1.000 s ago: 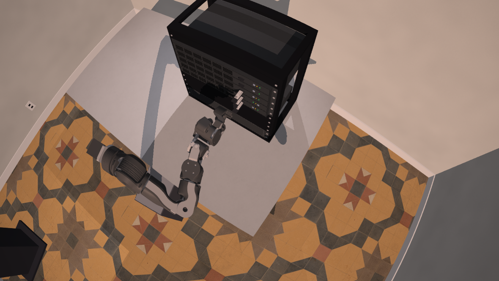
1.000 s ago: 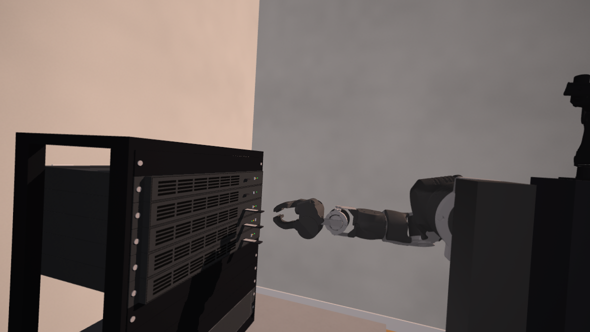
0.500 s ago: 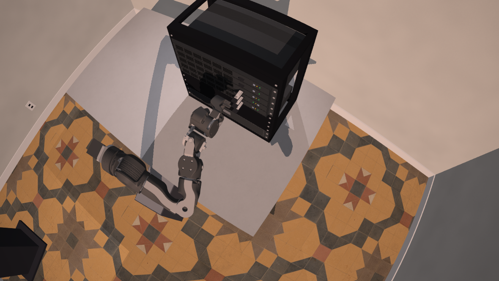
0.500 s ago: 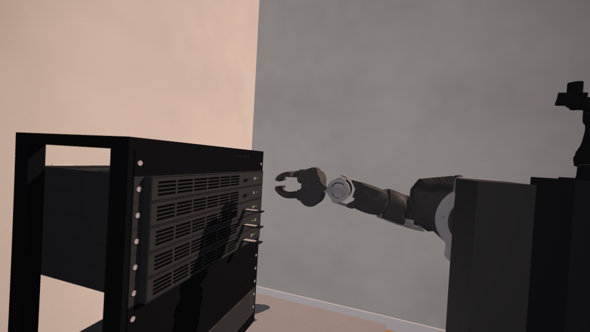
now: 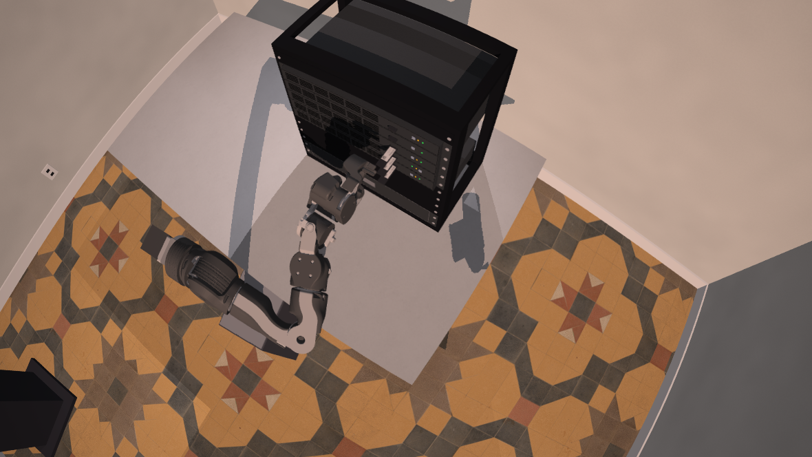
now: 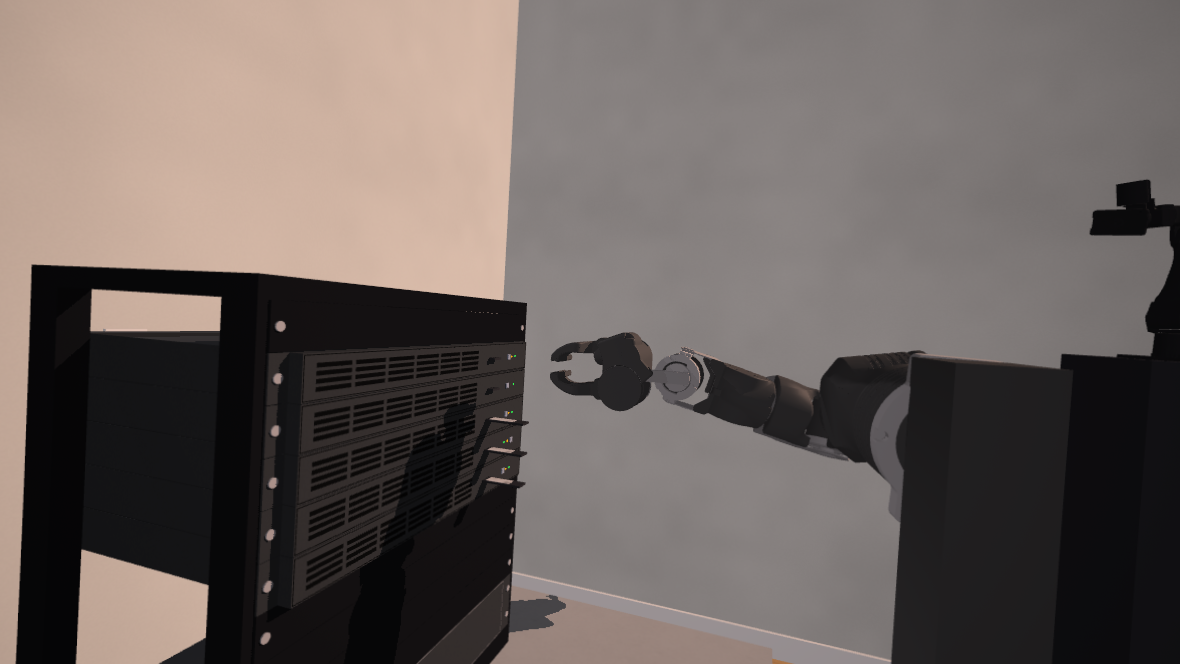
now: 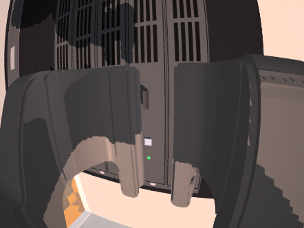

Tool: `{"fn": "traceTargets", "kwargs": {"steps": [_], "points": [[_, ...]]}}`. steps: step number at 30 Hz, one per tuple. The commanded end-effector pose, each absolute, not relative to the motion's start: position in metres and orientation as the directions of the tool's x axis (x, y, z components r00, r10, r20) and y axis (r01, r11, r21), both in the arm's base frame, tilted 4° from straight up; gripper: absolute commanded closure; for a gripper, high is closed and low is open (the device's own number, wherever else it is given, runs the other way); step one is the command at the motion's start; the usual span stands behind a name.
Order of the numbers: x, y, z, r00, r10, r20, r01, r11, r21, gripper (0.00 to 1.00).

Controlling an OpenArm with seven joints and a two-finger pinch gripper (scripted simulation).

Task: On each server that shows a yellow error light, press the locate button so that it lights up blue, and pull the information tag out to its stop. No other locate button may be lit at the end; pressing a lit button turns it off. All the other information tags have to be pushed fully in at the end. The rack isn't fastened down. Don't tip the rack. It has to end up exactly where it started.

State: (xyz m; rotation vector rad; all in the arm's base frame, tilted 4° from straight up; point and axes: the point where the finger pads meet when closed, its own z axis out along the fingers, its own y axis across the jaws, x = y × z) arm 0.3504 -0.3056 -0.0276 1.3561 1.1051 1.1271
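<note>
The black rack [image 5: 363,76] [image 6: 387,317] stands upright and holds several stacked servers. The top server shows a yellow light [image 5: 418,140] beside a green one. The third and lowest servers also show yellow; I cannot tell whether their buttons are blue. Tags stick out on the third server [image 6: 506,421], fourth server [image 6: 506,451] and lowest server [image 6: 504,481]. The top two tags sit in. The second server's tag [image 7: 145,98], whitish locate button [image 7: 148,141] and green light [image 7: 148,158] show between my fingers. My gripper [image 5: 375,169] [image 6: 559,366] [image 7: 160,135] is shut to a narrow gap, empty, in front of the rack.
The rack stands on a grey platform [image 5: 374,283] near the walls. The three protruding tags lie below my gripper's height. A dark stand [image 5: 34,406] is at the lower left in the top view. The top server's lights are hidden by a finger in the wrist view.
</note>
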Motion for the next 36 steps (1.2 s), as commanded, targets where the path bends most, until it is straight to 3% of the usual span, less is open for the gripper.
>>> {"fn": "traceTargets", "kwargs": {"steps": [1,36], "points": [[0.3502,-0.306,-0.0268,0.146,0.987,0.062,0.045,-0.069,0.997,0.9],[0.3527,-0.3082,-0.0255,0.148,0.987,0.063,0.046,-0.07,0.996,0.9]]}}
